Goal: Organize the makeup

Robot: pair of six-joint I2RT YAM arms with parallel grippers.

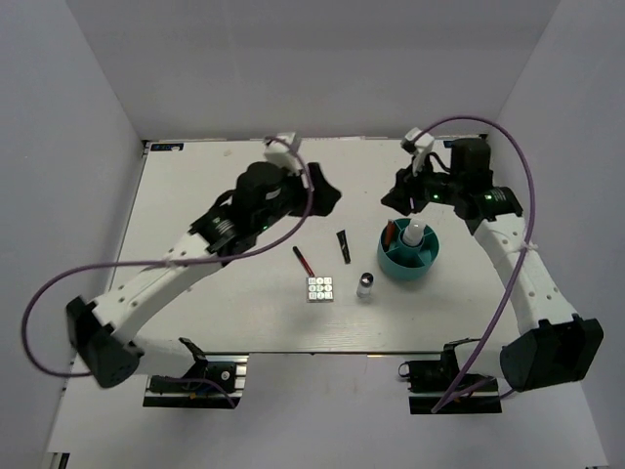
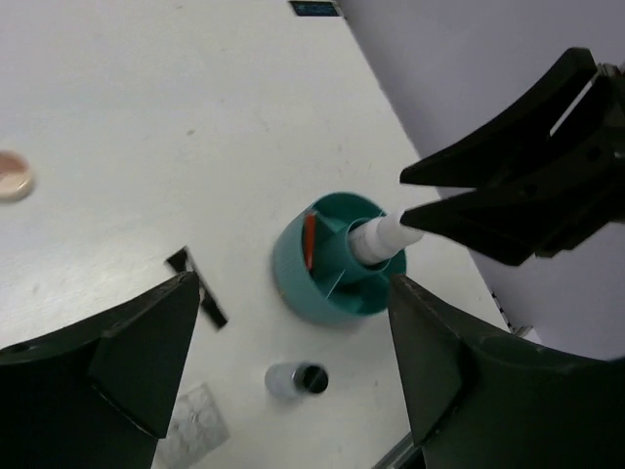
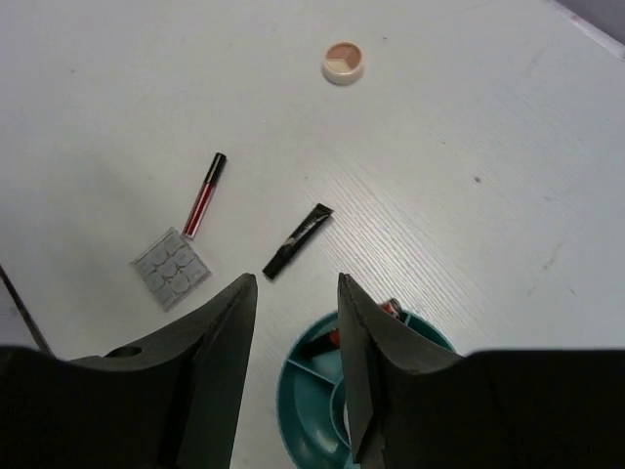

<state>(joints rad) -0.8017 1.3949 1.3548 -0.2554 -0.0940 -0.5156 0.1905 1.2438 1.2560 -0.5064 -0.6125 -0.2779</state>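
Note:
A white bottle [image 1: 415, 234] stands in the middle of the teal tub [image 1: 427, 264], with a red-and-black pencil [image 1: 391, 233] in a side compartment. On the table lie a black tube [image 1: 344, 246], a second red pencil [image 1: 303, 260], a square palette [image 1: 319, 289] and a silver-capped vial [image 1: 364, 285]. The round peach compact [image 3: 343, 62] lies farther off and is hidden in the top view. My left gripper [image 1: 329, 194] is open and empty, high over the back middle of the table. My right gripper [image 1: 397, 196] is open and empty above the tub's edge [image 3: 303, 391].
White walls close the table at the back and both sides. The two grippers hover close to each other over the back middle. The left arm stretches diagonally across the left half of the table.

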